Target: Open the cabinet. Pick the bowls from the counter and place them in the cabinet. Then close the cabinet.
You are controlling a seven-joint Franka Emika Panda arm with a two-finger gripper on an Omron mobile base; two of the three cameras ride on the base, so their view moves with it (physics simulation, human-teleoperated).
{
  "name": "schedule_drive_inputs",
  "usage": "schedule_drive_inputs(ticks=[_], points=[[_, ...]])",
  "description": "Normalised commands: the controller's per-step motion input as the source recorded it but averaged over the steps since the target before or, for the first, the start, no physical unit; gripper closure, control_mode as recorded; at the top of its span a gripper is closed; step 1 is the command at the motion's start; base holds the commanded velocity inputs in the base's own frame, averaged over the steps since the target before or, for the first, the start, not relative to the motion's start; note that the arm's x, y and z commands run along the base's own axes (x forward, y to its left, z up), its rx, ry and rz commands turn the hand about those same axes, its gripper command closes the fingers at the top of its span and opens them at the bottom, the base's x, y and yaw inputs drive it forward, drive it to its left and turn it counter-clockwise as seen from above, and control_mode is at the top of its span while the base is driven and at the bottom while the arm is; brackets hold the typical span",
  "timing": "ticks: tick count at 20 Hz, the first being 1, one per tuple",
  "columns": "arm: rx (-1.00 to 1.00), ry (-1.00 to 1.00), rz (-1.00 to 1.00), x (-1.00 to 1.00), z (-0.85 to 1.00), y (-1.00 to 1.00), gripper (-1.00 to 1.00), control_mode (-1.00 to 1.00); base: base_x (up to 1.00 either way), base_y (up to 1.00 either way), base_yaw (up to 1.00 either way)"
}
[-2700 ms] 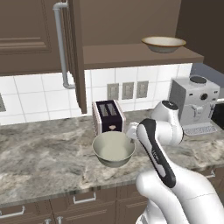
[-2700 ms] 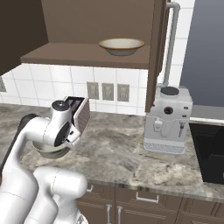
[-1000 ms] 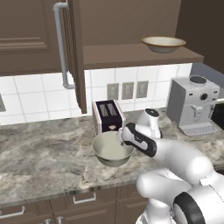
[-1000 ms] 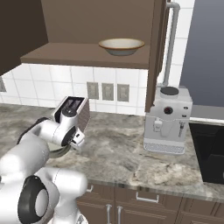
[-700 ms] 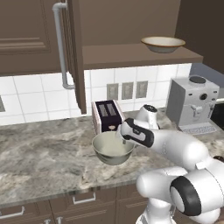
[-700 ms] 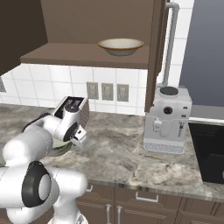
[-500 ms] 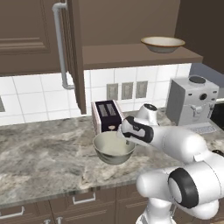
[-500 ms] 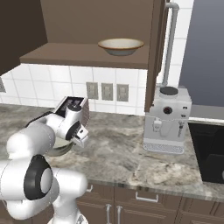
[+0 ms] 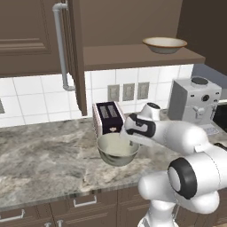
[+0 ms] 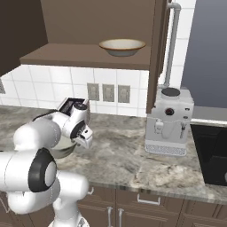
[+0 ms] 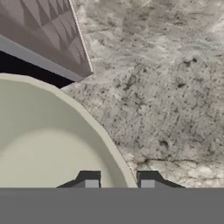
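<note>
spanning the scene below the cabinet (image 9: 40, 40) is the marbled desk (image 9: 40, 164), cabinet doors swung open, one long silver handle (image 9: 60, 44) showing at the door edge. on the cabinet shelf (image 10: 80, 57), up and to the right of the toaster (image 9: 107, 117), sits the orange-rimmed bowl (image 9: 164, 45). coffee machine (image 9: 193, 104) stands on the desk well right of the toaster. plain greyish-cream bowl (image 9: 117, 150) rests just in front of the toaster, nearly touching it. end effector (image 11: 118, 181) is pinching the cream bowl's rim on the side away from the toaster's left end, one fingertip (image 11: 89, 180) inside the bowl, the other outside.
</note>
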Motion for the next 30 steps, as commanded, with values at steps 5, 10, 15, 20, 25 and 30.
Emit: schedule_drive_inputs(ticks=[5, 10, 15, 20, 25, 30], points=[[0.00, -0.23, -0.02, -0.36, 0.29, -0.10, 1.00, -1.00, 0.00, 0.00, 0.00], [0.00, -0.24, -0.08, -0.38, 0.38, -0.08, 1.00, -1.00, 0.00, 0.00, 0.00], [0.00, -0.12, -0.16, -0.35, 0.25, -0.02, 1.00, -1.00, 0.00, 0.00, 0.00], [0.00, -0.03, -0.21, -0.30, 0.22, 0.00, 1.00, -1.00, 0.00, 0.00, 0.00], [0.00, -0.05, -0.22, -0.24, 0.44, -0.01, 1.00, -1.00, 0.00, 0.00, 0.00], [0.01, -0.07, -0.22, -0.27, 0.40, -0.05, 1.00, -1.00, 0.00, 0.00, 0.00]])
